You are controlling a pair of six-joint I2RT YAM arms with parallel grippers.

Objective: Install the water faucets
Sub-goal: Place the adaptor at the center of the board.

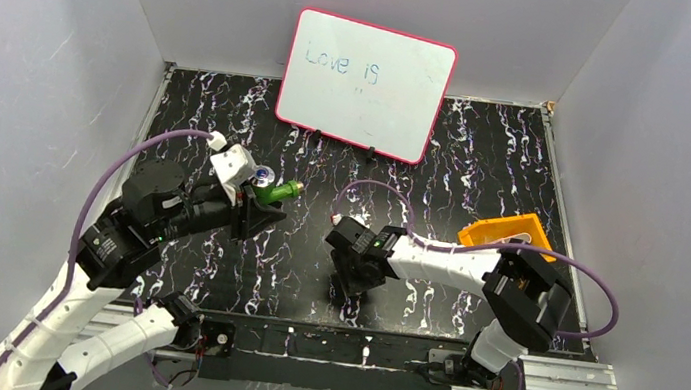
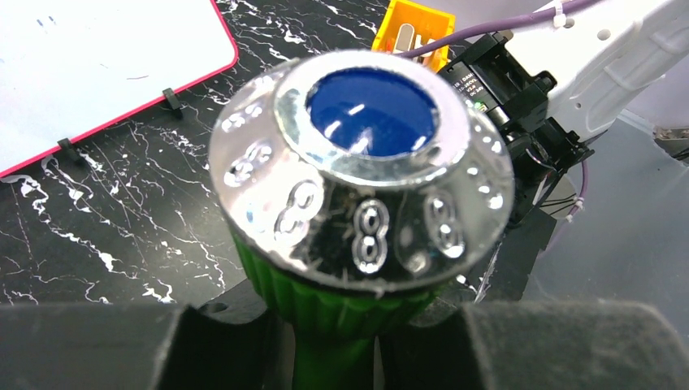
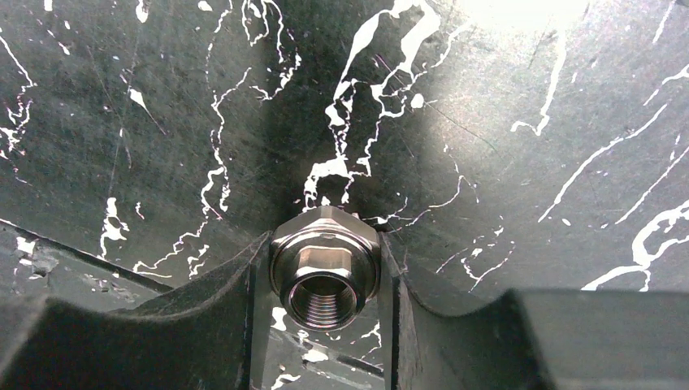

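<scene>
- Blue-and-silver knob (image 2: 361, 162) on green tap (image 2: 325, 305): clamped in my left gripper (image 2: 333, 357), raised over the table (image 1: 485, 173), left side.
- Silver threaded fitting (image 3: 325, 272): pinched in my right gripper (image 3: 325, 325), mid-table.
- Orange tray (image 1: 508, 232): right edge.

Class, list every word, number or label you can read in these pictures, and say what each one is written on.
"Love is": handwritten in blue on the pink-framed white whiteboard.
"8": embossed, repeated around the silver rim of the round blue-and-silver knob of the green plastic tap.
Small printed label on the black arm joint: too small to read.
</scene>
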